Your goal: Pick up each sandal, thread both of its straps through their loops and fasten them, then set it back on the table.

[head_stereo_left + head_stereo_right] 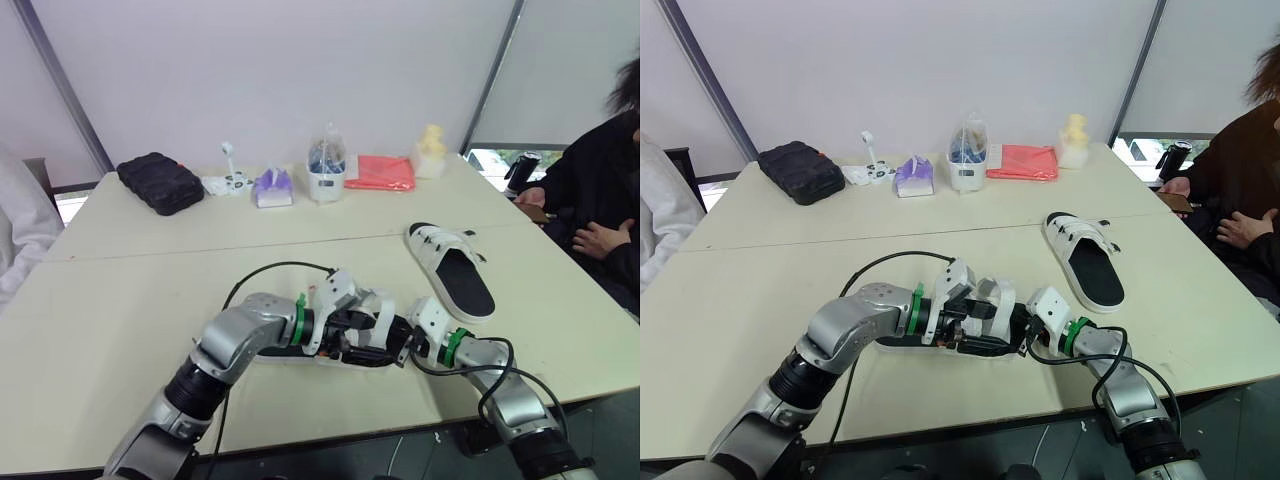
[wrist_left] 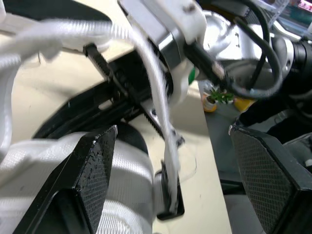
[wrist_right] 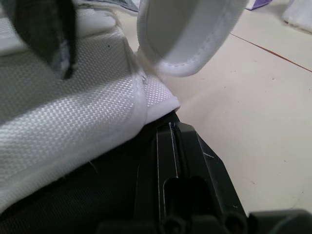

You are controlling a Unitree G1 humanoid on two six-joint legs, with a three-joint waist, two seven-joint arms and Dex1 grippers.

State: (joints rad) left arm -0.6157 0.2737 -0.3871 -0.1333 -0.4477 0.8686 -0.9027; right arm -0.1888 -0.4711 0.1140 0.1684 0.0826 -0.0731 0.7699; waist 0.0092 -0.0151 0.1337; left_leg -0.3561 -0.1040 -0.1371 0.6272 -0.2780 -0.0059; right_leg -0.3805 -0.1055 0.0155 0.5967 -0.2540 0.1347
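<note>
Sandal in hand: the white-strapped, black-soled sandal [image 1: 368, 357] sat at the lower centre of the head view, low over the beige worktop [image 1: 130, 330] and between my two arms.
Second sandal: a matching white-and-black sandal [image 1: 452, 270] lay flat to the right of centre, close beside my right arm.
Left end effector [image 2: 171, 146]: its two black fingers [image 2: 92, 170] stood wide apart, straddling a narrow white strap [image 2: 156, 97]. I saw them holding nothing.
Right end effector [image 1: 405, 340]: it was pushed up against the right end of the sandal. It was shut, but I could not tell whether it held anything.
Risk, strap: with the left one gaping, I judged the loose strap could swing off line before I closed, so I would pinch air or the wrong layer.
Risk, sandal: if the right side's hold was weak, I reckoned a tug on the strap would drag or twist the whole sandal.
Risk, crowding: both wrists met over one small shoe, and the black cable [image 1: 270, 272] looped close by, so I judged a bump or snag likely.
Left wrist view alone: it showed the open fingers, a black ridged strip [image 2: 105, 66] and a small black loop [image 2: 170, 209].
Right wrist view alone: it showed the weave of the broad white strap [image 3: 73, 117] touching the dark sole.
Head views alone: they showed the second sandal, and a person's hand [image 1: 598, 240] at the right edge.
</note>
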